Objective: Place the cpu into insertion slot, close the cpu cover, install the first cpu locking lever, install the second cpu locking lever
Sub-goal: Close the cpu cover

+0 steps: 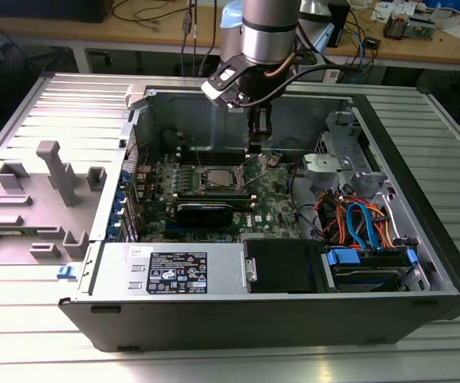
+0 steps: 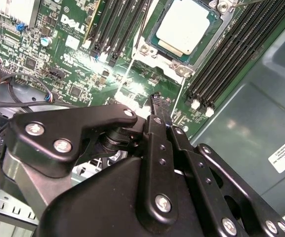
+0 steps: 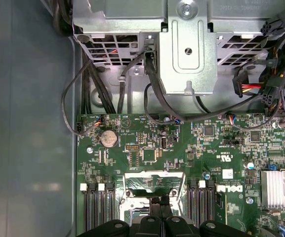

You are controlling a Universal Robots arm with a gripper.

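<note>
- Exterior view: the gripper (image 1: 256, 146) is hanging tip-down inside the open computer case (image 1: 293, 319), just above the motherboard (image 1: 273, 195). The jaw gap is not showing from this side.
- Exterior view: the cpu (image 1: 216, 179) is lying flat in the insertion slot (image 1: 202, 180), near the jaws and toward the exterior view's left of them.
- Exterior view: orange and blue cables (image 1: 357, 223) are lying well apart from the jaws, toward the exterior view's right.
- Second wrist view: the gripper (image 2: 158, 101) is showing its jaws drawn narrow, tips close together, with nothing visible between them.
- Second wrist view: the cpu (image 2: 184, 24) is sitting silver top up inside the insertion slot (image 2: 147, 49), ahead of the jaws and apart from them.
- Second wrist view: the cpu cover (image 2: 126, 76) is standing swung open between the jaws and the slot. Its thin bright side rails are running from the slot's rim toward the tips.
- Second wrist view: black memory slots (image 2: 231, 49) are lying beside the socket, off to one side of the jaws.
- First wrist view: the gripper (image 3: 158, 201) is showing two fingertips (image 3: 154, 202) side by side, right at the near edge of the cpu cover (image 3: 147, 176). Whether they are touching it cannot be told.
- First wrist view: green board is showing through the cover's square window, just ahead of the jaws.
- First wrist view: a coin battery (image 3: 108, 138) is sitting farther ahead, and a metal drive cage (image 3: 186, 54) is standing beyond it, well apart from the jaws.
</note>
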